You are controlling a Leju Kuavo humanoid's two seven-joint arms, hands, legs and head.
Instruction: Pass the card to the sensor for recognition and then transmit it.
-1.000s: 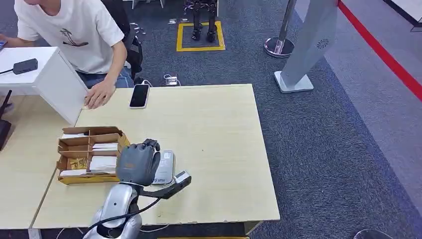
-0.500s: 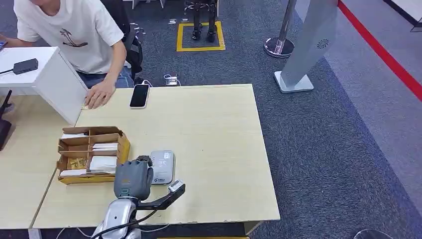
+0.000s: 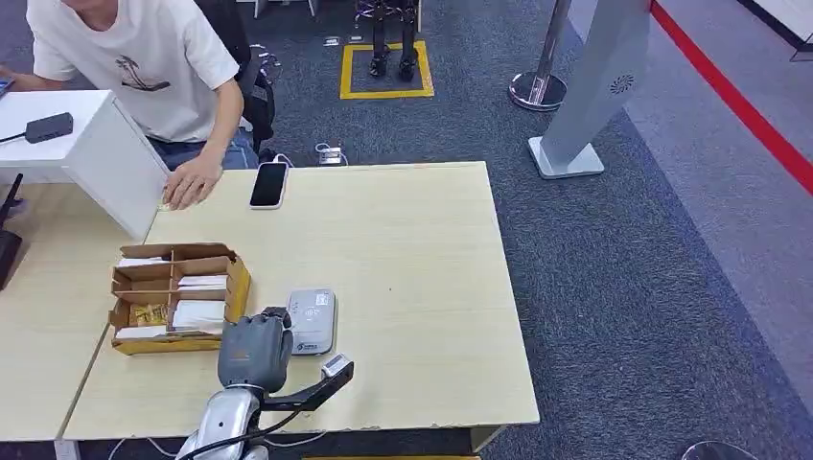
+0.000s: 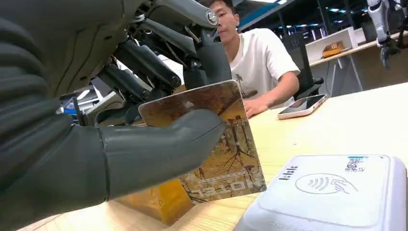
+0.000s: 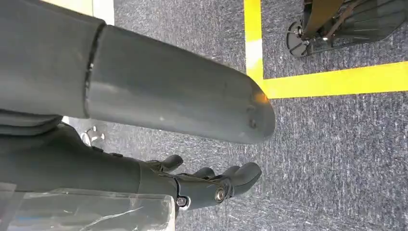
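Your left hand (image 4: pixel 96 144) has thumb and fingers (image 4: pixel 144 62) clamped on the card (image 4: pixel 211 144), just beside the sensor (image 4: pixel 332 192) on the tabletop (image 3: pixel 422 240); it's thin, stiff, slick, so keep pinching the flat faces.

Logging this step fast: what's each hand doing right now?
Left hand: holding the card beside the card reader.
Right hand: open, holding nothing.

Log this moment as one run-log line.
phase: card near sensor | left hand: holds card beside card reader | right hand: open, hanging above carpet | card box: on table
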